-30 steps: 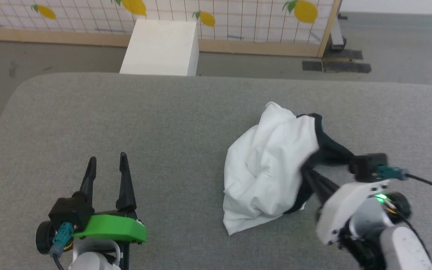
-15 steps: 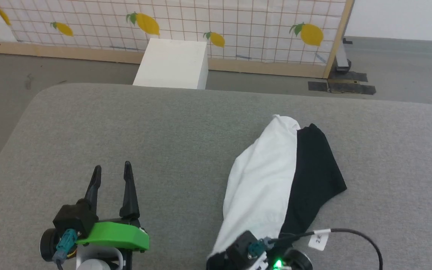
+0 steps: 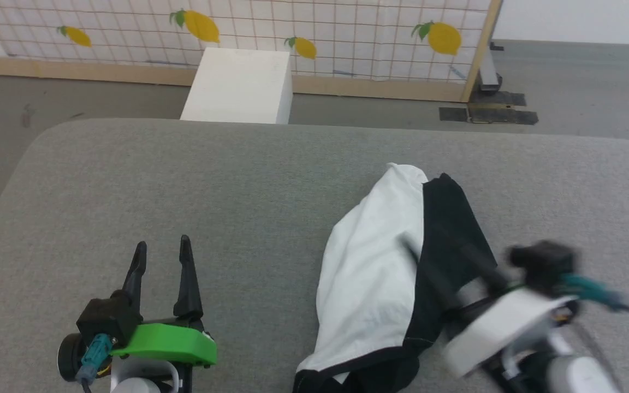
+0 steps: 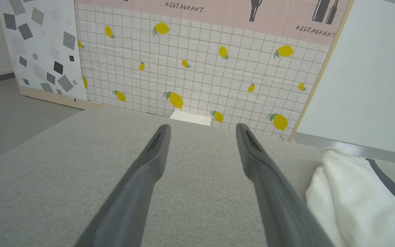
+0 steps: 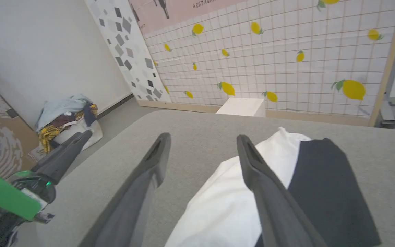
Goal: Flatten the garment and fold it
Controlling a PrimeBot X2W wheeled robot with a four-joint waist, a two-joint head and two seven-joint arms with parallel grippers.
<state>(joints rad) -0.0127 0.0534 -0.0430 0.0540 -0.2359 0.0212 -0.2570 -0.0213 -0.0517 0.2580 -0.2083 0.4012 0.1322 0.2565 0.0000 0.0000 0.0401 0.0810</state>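
Note:
The garment [image 3: 372, 278] lies in a long bundle on the grey padded table [image 3: 183, 174], right of centre, white on its left and black [image 3: 451, 234] on its right, with a black hem at the near end. My right gripper [image 3: 434, 254] is blurred, over the black part near its near end; its jaws are open. The right wrist view has the right gripper [image 5: 202, 137] spread wide above the garment [image 5: 238, 202], with nothing between the fingers. My left gripper [image 3: 161, 245] rests open at the lower left, well clear of the cloth. The left wrist view has the left gripper [image 4: 202, 126] beside the garment [image 4: 348, 199].
A white box [image 3: 238, 82] stands on the floor behind the table's far edge, before a lemon-patterned screen [image 3: 347, 27]. A heap of clothes [image 5: 67, 116] sits on the floor by the wall. The table's rounded left corner [image 3: 36, 142] drops to the floor.
My right gripper, shut on the garment before, pulled it toward the near edge into a long shape and has now opened and swung right. The head camera shifted slightly. The left gripper stayed put.

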